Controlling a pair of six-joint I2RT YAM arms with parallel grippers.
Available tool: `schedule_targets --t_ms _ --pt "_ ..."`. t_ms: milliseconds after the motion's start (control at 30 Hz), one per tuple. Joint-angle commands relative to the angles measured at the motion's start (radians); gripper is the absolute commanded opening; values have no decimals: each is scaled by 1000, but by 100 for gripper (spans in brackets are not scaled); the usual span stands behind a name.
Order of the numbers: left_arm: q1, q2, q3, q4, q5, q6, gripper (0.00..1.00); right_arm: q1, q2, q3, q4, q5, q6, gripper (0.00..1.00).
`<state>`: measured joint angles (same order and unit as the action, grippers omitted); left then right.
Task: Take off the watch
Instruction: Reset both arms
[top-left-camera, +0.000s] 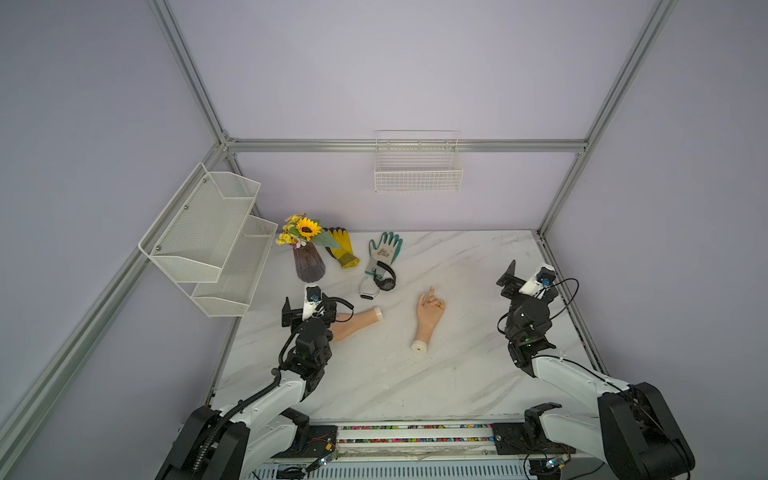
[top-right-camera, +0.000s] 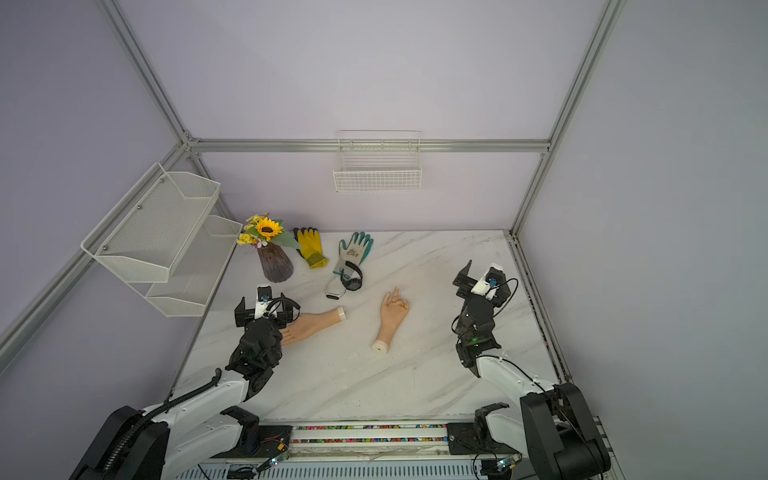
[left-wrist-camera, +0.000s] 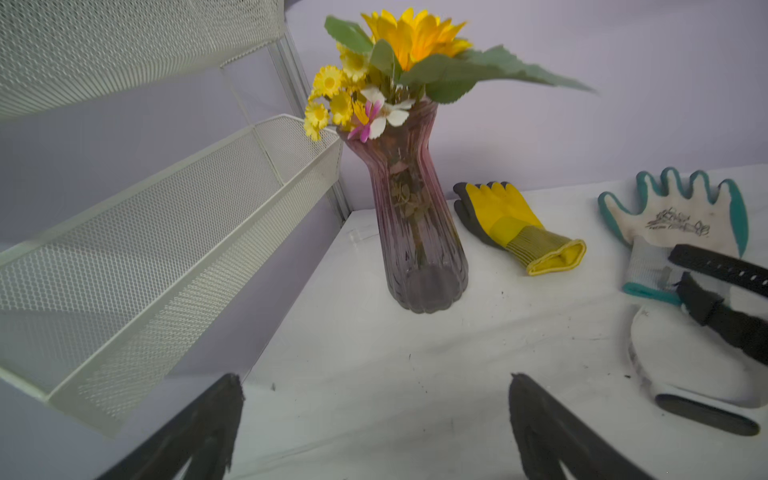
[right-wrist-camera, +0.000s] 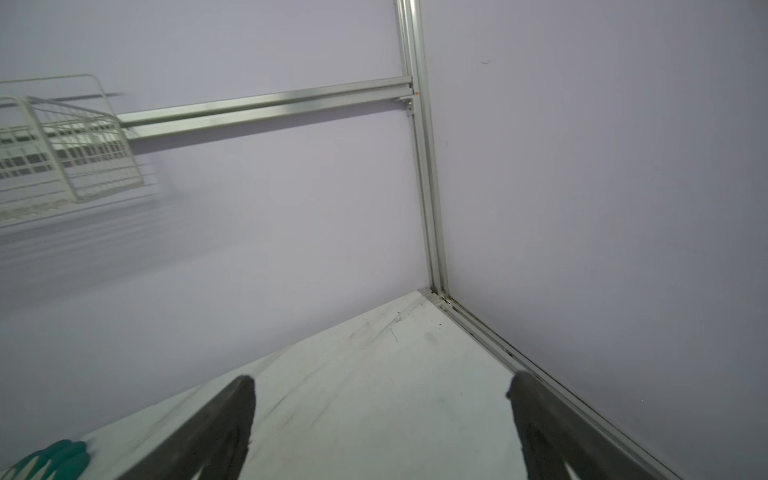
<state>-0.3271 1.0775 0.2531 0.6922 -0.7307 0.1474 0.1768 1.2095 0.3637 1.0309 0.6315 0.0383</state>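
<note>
Left gripper (left-wrist-camera: 374, 378): hovering spread wide, holding nothing.
Right gripper (right-wrist-camera: 382, 376): hovering spread wide over the table (right-wrist-camera: 395, 340), touching nothing.

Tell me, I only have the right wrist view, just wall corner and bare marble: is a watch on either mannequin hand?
Observer: No. The skin-coloured mannequin hand at mid-table and the second mannequin hand, partly under the left arm, both show bare wrists.
Operator: Where are the watches?
Observer: The black strap watch and the white band watch lie on the marble tabletop at the cuff of the white-and-teal work glove.
Operator: Left gripper?
Observer: The left gripper is open and empty, facing the purple ribbed glass vase.
</note>
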Motion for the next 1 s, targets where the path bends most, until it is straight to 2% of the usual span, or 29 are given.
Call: schedule_targets --t_ms 0,67,133,167,200,233,267,300,333,400,433,567,767,967 --pt "90 57 -1 114 163 -97 100 -82 75 -78 371 -150 -20 97" --pt "149 144 -19 228 252 -117 100 -126 187 -134 593 -207 -3 97" --pt "181 228 -23 313 292 -103 100 -153 312 -180 838 -288 -2 97" --pt "201 273 -24 355 325 -105 100 -176 393 -175 891 -349 8 97" --pt "219 319 -23 387 347 -117 100 -178 488 -154 982 -349 -33 97" --pt "239 399 -23 436 368 -131 100 -169 489 -120 958 -339 -58 97" --pt "261 474 -21 499 394 -144 100 -172 415 -64 694 -389 -1 98" --pt "277 538 -12 605 412 -129 100 -190 428 -32 644 -422 3 97" --pt "280 541 1 590 412 -119 100 -199 464 -42 739 -420 -24 97" --pt "297 442 88 237 431 -180 100 -203 430 -32 656 -315 64 97" --pt "310 464 131 192 422 -193 100 -207 438 -41 688 -299 38 97" --pt "313 495 62 381 369 -205 100 -208 438 -38 687 -312 33 98" --pt "310 472 118 233 388 -202 100 -209 440 -39 696 -314 31 98" --pt "309 490 115 272 380 -195 100 -209 442 -33 685 -316 31 97"
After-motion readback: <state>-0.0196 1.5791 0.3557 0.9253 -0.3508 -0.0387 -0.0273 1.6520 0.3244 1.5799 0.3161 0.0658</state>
